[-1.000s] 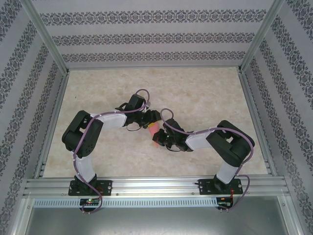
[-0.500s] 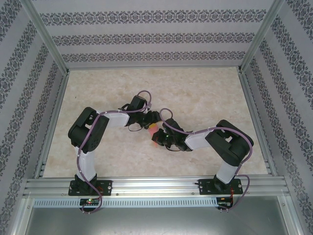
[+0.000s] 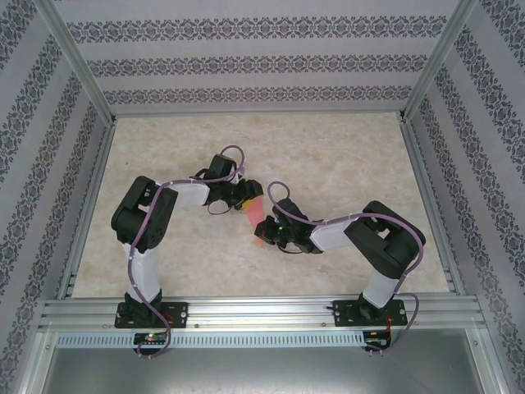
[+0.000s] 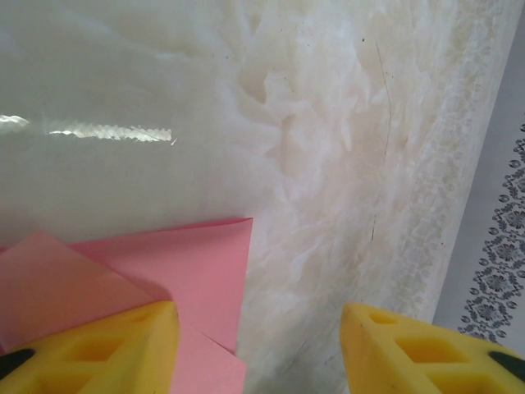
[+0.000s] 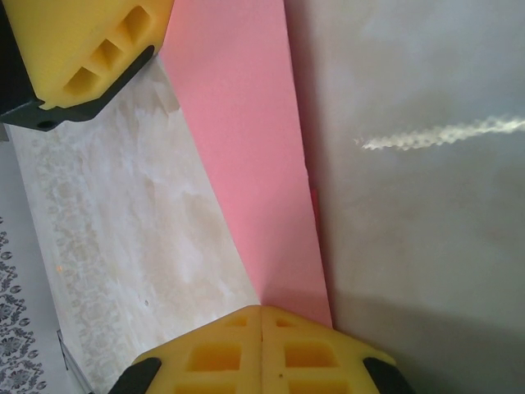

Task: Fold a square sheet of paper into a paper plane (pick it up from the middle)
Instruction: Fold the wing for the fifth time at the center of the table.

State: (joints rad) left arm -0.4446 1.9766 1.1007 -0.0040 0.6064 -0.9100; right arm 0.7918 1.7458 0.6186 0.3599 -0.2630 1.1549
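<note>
Pink-red paper sheet, thin, already creased and doubled into a narrow, layered strip, sits near the middle of the pale marbled surface, a little toward the near edge, spanning the gap between the two arms. It looks very light and limp. It should bend or crumple under any sideways push, slide easily on the glossy surface, and tear if the two arms pull against each other. Its folded edges are stiffer than the single layer, so the safest hold is probably a flat pinch across a doubled part, close to the lengthwise crease, not on a loose corner.

The right end effector is fully closed, its yellow pads pressed together on one narrow end of the paper sheet, which runs away from the pads as a tapering pink band. Whether the far part rests on the surface or hangs just above it cannot be told.

The left end effector stands about half open and clamps nothing. One of its yellow fingers overlaps the edge of the layered paper sheet, though actual contact cannot be confirmed, and the other is over bare surface. In the top view it sits just beside the strip's far end.
</note>
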